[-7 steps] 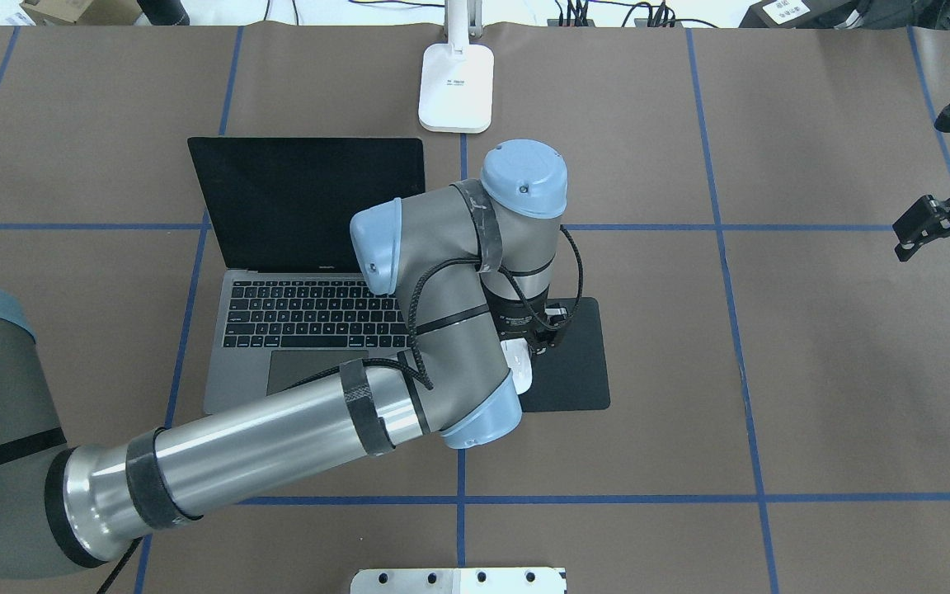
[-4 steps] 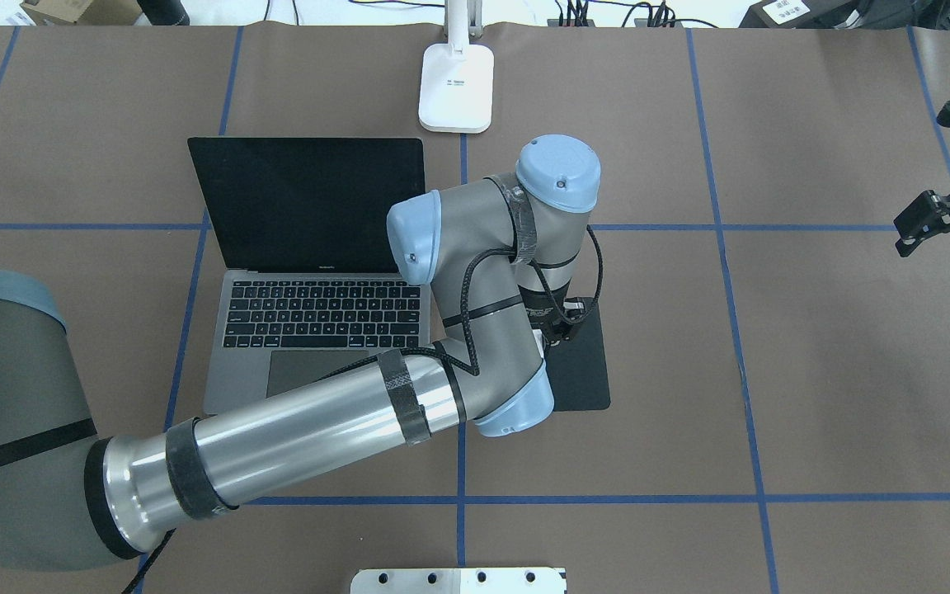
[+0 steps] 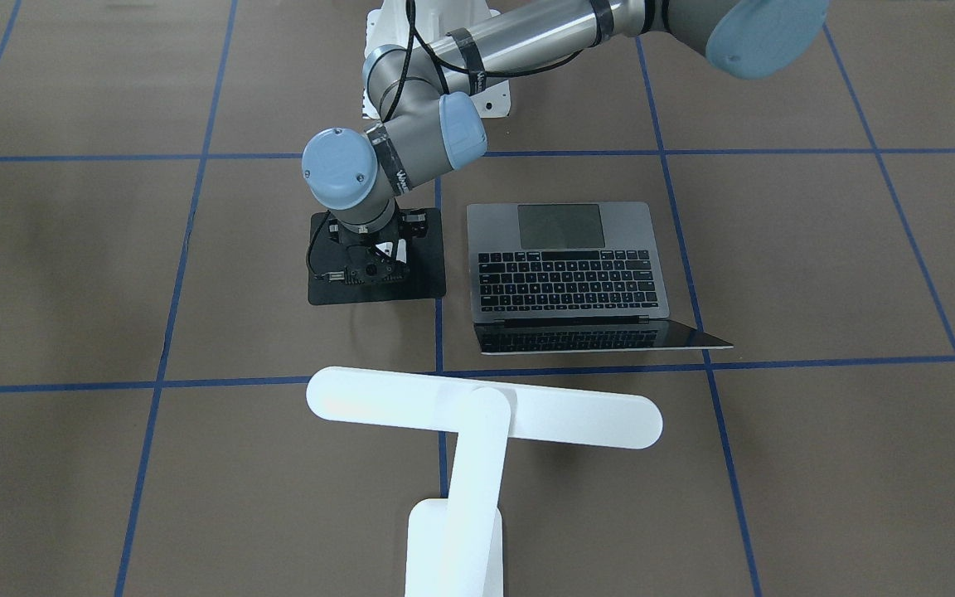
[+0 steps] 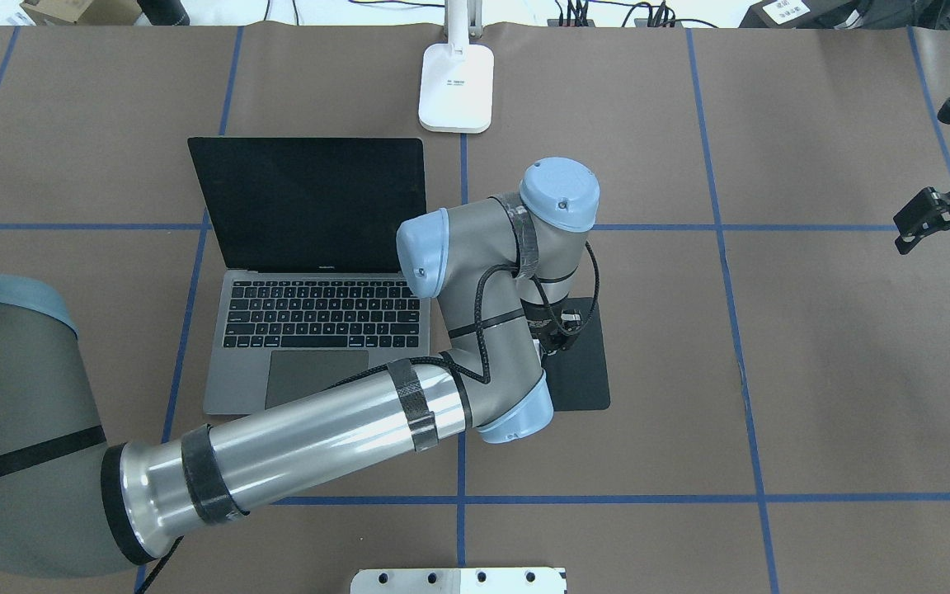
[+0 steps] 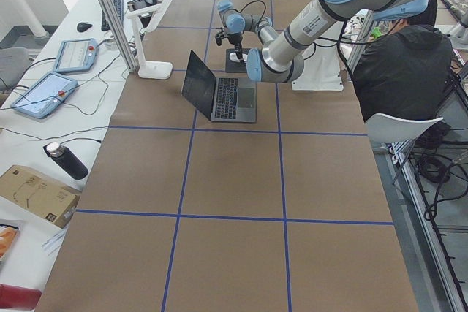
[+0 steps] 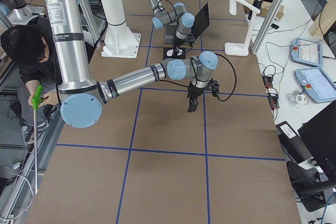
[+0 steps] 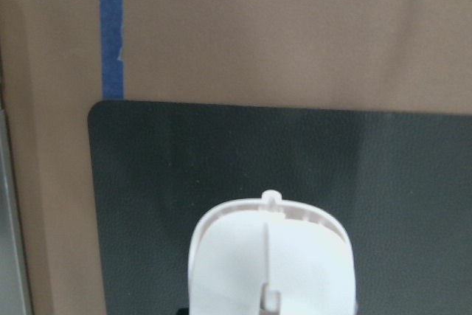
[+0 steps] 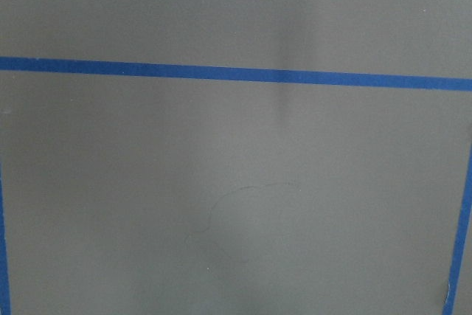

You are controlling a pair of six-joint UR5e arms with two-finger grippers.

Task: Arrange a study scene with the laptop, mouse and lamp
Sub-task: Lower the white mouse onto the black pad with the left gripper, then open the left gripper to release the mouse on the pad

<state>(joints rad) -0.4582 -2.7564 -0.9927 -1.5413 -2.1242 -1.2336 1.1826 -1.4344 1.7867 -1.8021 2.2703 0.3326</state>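
One white mouse [image 7: 271, 256] fills the lower middle of my left wrist view, rounded nose pointing away from the camera and its rear cut off by the frame edge. My left jaws are closed on it, holding it low over the black pad [image 7: 184, 182]. I cannot tell whether its underside touches the pad. From overhead the mouse is hidden under my left arm [image 4: 318, 437], which reaches across the front corner of the laptop and bends down at the wrist over the pad's left half.

The pad lies flat on the counter [image 4: 813, 371], just beside the laptop [image 4: 310, 330] on its right as I see it, with a narrow strip of brown counter between them. The laptop is open, keyboard and trackpad toward me, its dark screen leaning back away from me.

Beyond the laptop the lamp [image 3: 477, 414] stands near the counter's far edge, apart from the screen's back. Its rectangular base sits on a blue tape line and its long bar head stretches sideways above the counter.

Blue tape lines [image 4: 607, 498] divide the brown counter into large squares.

My right jaws hang above bare counter well apart from all three things, far off to my right. I cannot tell how wide they stand, as the right wrist view shows only brown surface and tape.
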